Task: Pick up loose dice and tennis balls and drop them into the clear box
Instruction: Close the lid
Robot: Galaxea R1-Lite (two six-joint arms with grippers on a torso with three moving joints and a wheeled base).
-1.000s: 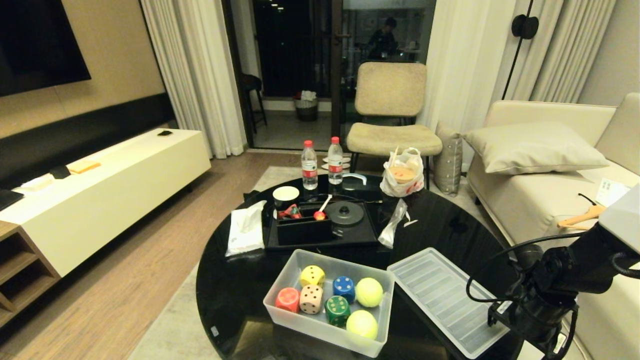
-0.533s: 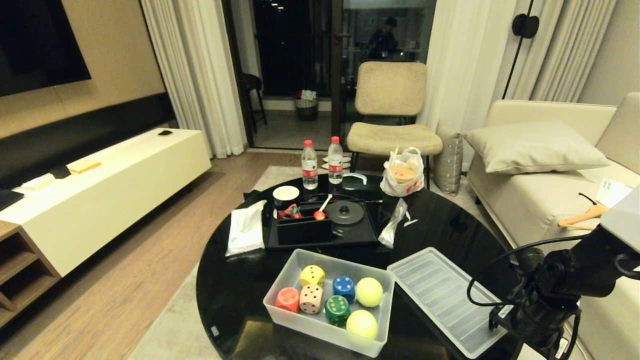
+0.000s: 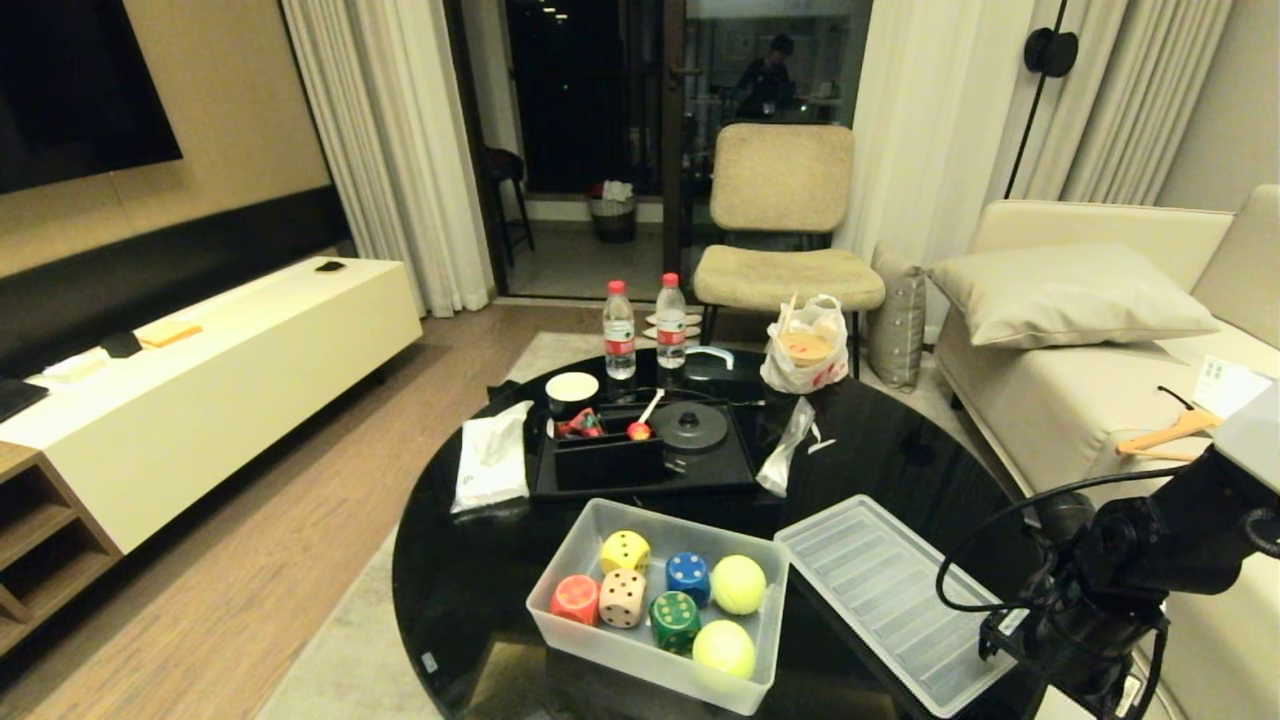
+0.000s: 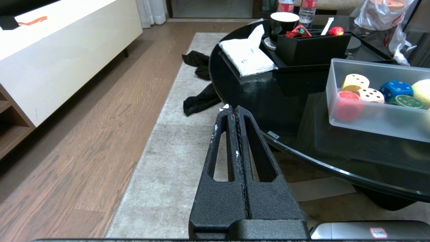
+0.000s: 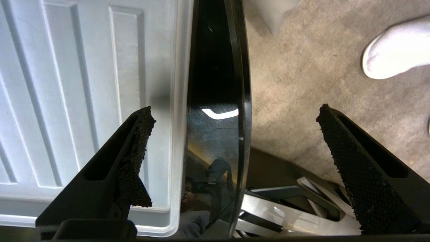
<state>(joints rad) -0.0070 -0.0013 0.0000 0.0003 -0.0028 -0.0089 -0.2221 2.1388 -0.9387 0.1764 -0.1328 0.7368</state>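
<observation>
Already the clear box [image 3: 600,640] near the table's [image 3: 470,590] front edge holds all five dice [image 3: 623,598] and both tennis balls [image 3: 738,584], none loose on the table. Its ribbed lid [image 3: 880,600] lies just beside it, long axis running towards the right edge, where the right claw [image 5: 231,161] hangs released and empty. Over the floor, the left claw [image 4: 231,114] stays clenched on nothing; no writing is readable.

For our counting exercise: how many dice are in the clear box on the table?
5, all in the clear box: yellow die at the back, blue die beside it, red die, tan die and green die in front. None looks hidden.
</observation>
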